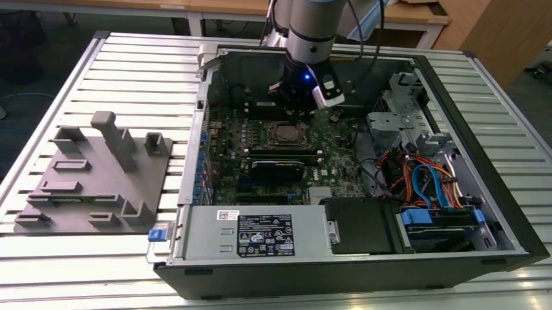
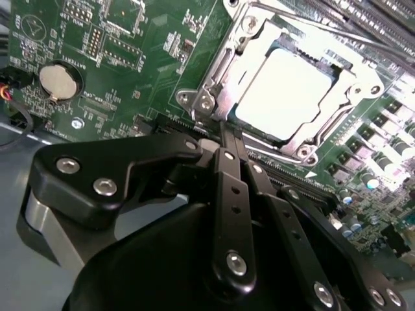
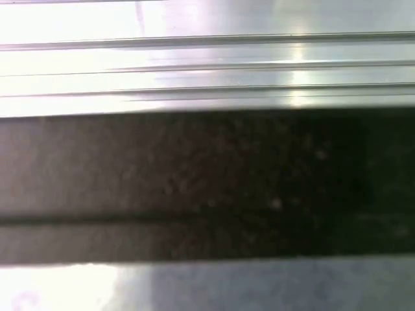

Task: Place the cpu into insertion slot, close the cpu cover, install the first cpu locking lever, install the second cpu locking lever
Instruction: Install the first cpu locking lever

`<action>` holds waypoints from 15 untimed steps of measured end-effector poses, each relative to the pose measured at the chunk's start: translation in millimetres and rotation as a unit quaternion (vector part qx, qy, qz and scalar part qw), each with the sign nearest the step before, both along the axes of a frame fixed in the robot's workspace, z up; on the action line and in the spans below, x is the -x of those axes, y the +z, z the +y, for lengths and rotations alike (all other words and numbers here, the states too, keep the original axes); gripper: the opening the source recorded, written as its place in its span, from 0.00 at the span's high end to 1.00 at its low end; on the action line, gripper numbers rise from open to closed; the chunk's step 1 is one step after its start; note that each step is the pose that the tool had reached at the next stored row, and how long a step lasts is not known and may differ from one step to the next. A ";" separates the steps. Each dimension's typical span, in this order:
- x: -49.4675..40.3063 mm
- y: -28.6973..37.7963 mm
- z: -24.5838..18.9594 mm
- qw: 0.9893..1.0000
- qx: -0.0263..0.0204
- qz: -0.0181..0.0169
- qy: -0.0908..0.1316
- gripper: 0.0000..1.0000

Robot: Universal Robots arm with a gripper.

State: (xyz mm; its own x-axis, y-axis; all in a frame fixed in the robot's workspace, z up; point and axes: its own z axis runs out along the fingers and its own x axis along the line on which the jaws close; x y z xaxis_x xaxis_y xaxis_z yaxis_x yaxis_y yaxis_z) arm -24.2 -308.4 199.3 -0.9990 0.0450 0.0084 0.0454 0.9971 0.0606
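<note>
In the second wrist view the cpu (image 2: 282, 91) lies flat in the insertion slot (image 2: 305, 153), its silver face bright. The cpu cover (image 2: 217, 68), a silvery frame, lies down around it with the chip showing through its window. A thin lever rod (image 2: 311, 24) runs along the far side of the socket. My gripper (image 2: 227, 137) is shut, its black fingers (image 2: 224, 194) pressed together, tips just off the socket's near corner. In the exterior view the gripper (image 1: 298, 110) hangs inside the open computer case, right above the insertion slot (image 1: 287, 134).
A round coin battery (image 2: 58, 81) sits on the green board beside the socket. A black card (image 1: 276, 169) lies below the socket, a grey power supply (image 1: 258, 232) at the case front, and cables (image 1: 423, 181) to the exterior view's right. A grey fixture (image 1: 95, 174) stands on the ribbed table.
</note>
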 end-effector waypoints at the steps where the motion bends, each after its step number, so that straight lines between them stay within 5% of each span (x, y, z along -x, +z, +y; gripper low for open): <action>1: 0.0 0.1 0.0 1.000 0.000 0.000 0.000 0.90; 15: -0.7 -0.9 -0.2 1.000 0.002 0.000 -0.001 0.90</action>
